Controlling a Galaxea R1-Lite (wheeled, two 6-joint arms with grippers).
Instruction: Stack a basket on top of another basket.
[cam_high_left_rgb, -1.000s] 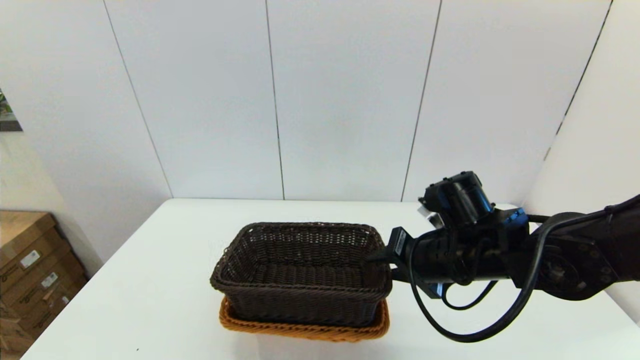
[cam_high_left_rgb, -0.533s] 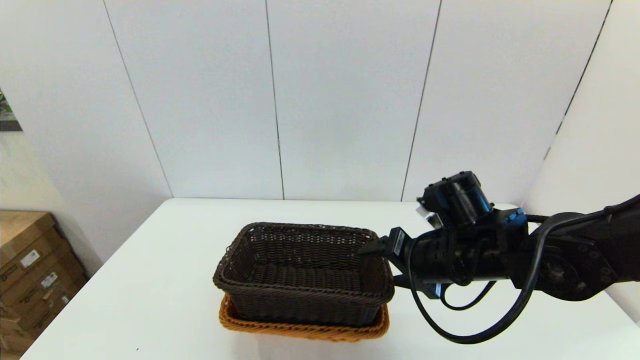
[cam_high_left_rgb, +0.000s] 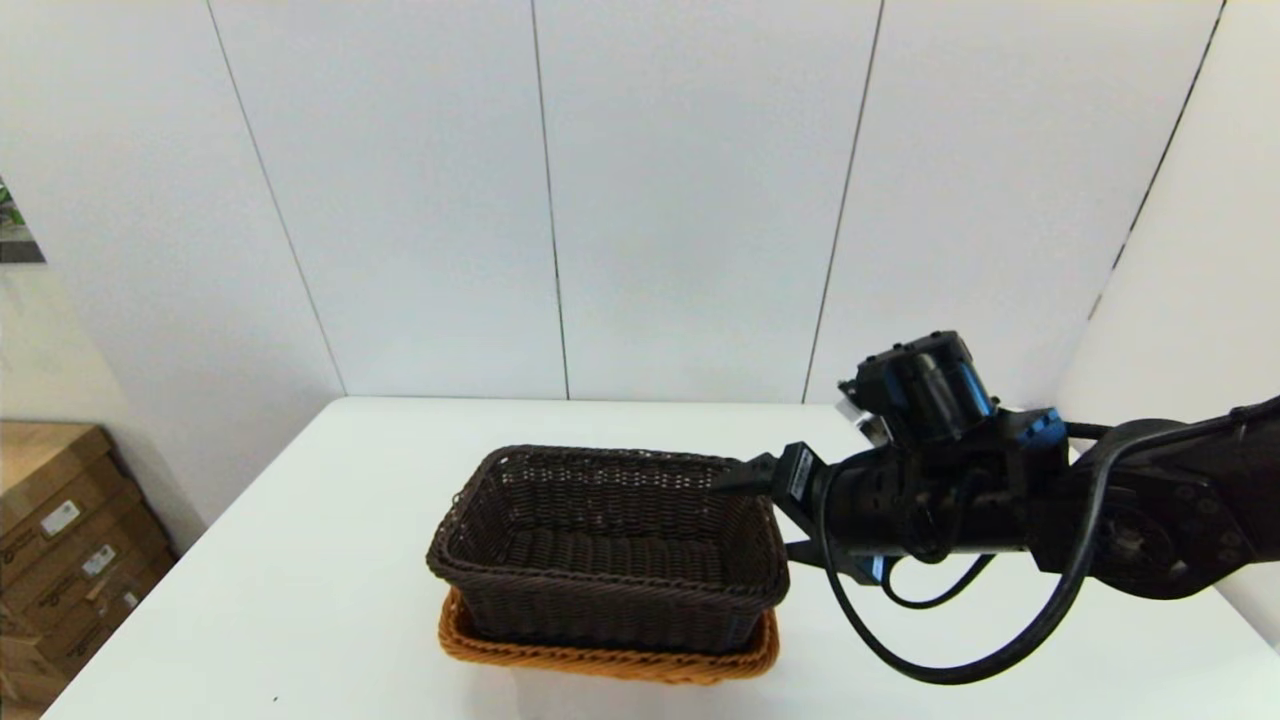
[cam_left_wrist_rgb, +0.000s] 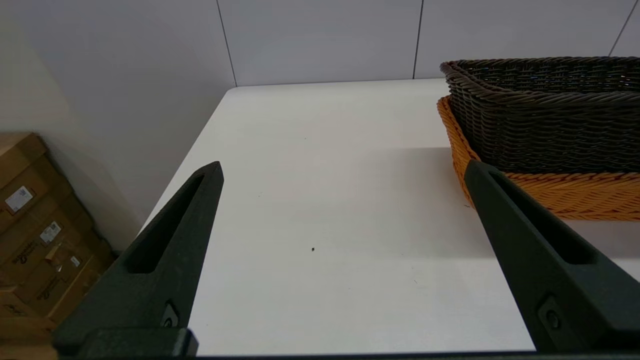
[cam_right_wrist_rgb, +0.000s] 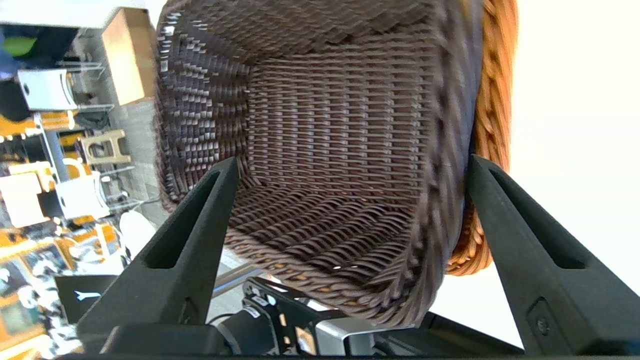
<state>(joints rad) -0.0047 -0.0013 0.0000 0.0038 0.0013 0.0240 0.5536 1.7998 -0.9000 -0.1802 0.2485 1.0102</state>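
Nearest, the orange basket (cam_high_left_rgb: 605, 660) sits on the white table (cam_high_left_rgb: 300, 580), and the dark brown basket (cam_high_left_rgb: 607, 548) is nested inside it, rim standing above. At its right end the right gripper (cam_high_left_rgb: 765, 515) hangs spread wide, gripping nothing. The left gripper (cam_left_wrist_rgb: 345, 170) waits gaping over bare tabletop, left of the stack.

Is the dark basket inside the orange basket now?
Yes: the dark basket sits nested in the orange basket, whose rim shows around its base.
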